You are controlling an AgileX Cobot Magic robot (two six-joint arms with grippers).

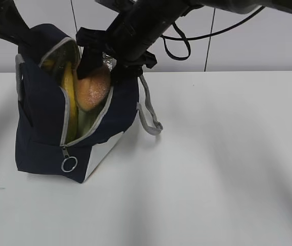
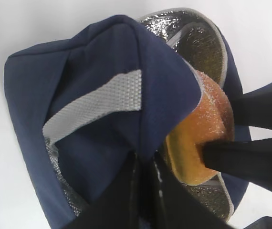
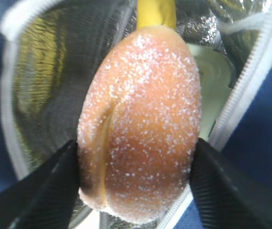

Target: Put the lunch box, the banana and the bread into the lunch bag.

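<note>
The navy lunch bag (image 1: 41, 120) stands open at the left of the table. The yellow banana (image 1: 70, 97) stands inside it; its end also shows in the right wrist view (image 3: 156, 12). The pale green lid of the lunch box (image 3: 218, 83) lies deep in the bag. My right gripper (image 3: 136, 183) is opening around the sugary golden-brown bread (image 3: 141, 124) in the bag's mouth (image 1: 92, 87). My left gripper (image 2: 145, 167) is shut on the bag's navy top edge (image 2: 126, 62) and holds it up.
The bag's grey webbing handle (image 1: 148, 115) hangs off its right side, and the ring zipper pull (image 1: 68, 164) hangs at the front. The white table (image 1: 217, 169) stretches to the right and front. Black cables (image 1: 179, 43) hang behind my right arm.
</note>
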